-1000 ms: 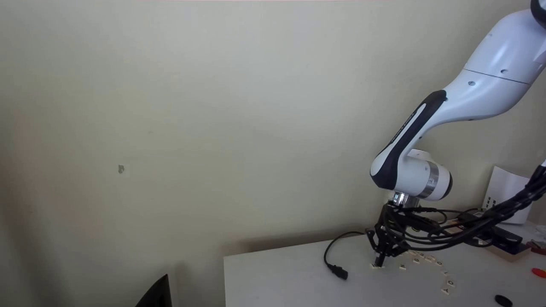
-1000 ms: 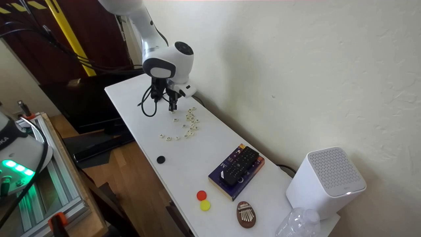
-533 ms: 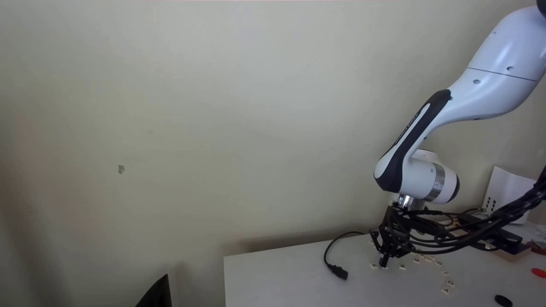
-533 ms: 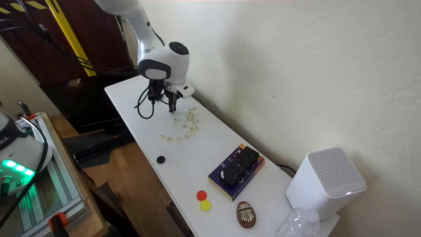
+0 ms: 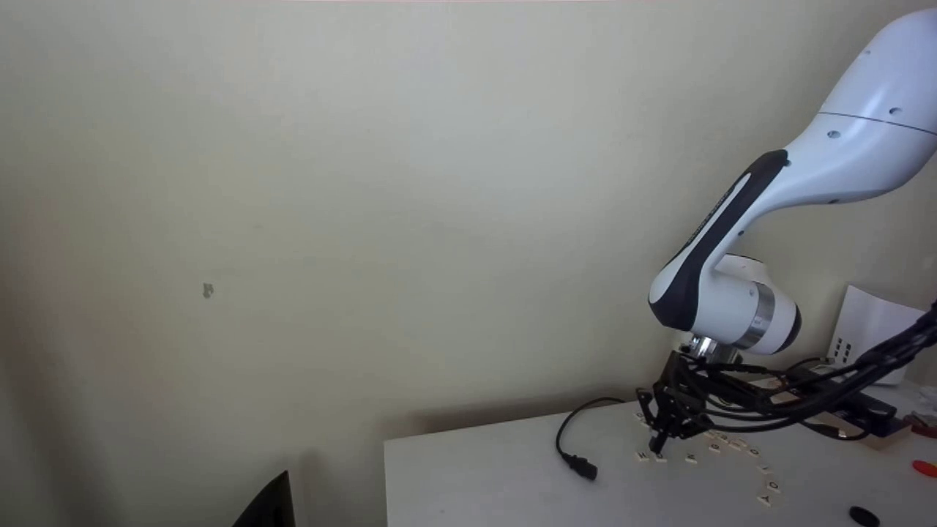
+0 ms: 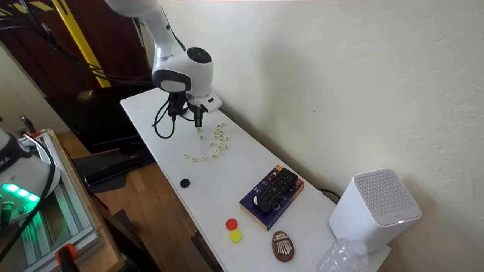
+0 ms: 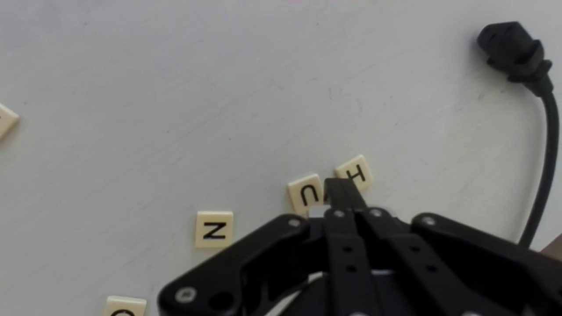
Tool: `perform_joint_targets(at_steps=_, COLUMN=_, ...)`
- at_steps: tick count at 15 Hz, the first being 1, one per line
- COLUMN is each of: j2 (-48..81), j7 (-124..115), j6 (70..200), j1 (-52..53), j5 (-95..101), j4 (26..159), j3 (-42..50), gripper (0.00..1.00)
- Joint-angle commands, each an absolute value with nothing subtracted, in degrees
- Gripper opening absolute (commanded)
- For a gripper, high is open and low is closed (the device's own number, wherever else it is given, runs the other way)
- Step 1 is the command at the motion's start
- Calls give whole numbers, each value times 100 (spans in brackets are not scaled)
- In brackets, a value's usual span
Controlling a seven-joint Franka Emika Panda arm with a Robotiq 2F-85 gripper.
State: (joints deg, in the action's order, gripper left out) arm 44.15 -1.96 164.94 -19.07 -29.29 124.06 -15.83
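While I watch from here, the arm (image 5: 849, 165) has shifted a little over the last second, its smooth, glossy white shell edging towards the right of an exterior view. The gripper (image 7: 344, 192) has gone with it: its narrow black fingers are pressed fully together with nothing between them, and the tips, which stood down among the tiles a second ago, now appear to sit just above them. That uncovers the U tile (image 7: 304, 193), which looks to have slid slightly away from the H tile (image 7: 359, 169); I judge that the tips have come off it and that it lies free. It rests flat just beside the H, with the N tile (image 7: 214, 230) out on its other side.

As for surfaces, the tabletop (image 6: 215, 189) is matt white, faintly scuffed in my wrist view. The white box (image 6: 370, 215) has flat sides and a perforated top. A purple book (image 6: 290, 194) carries a slab-like black remote (image 6: 276, 190), and the thumb piano (image 6: 283, 247) is a brown oval with metal tines. The black plug (image 7: 516, 55) looks like blocky moulded plastic on a flexible cord (image 7: 551, 145). Smallest are the tiles themselves: cream squares, crisp-edged, with dark letters.
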Motion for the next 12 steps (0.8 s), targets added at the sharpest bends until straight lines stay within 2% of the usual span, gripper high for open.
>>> perform_joint_targets(at_steps=1, j2=4089, j7=-182, j6=16632, j1=-2073, j5=-3124, j4=12857, j3=-1672, gripper=0)
perform_joint_targets(at_steps=12, j2=3647, j7=-475, j6=16624, j1=-1553, j5=-2665, j4=13313, j3=-800, gripper=0)
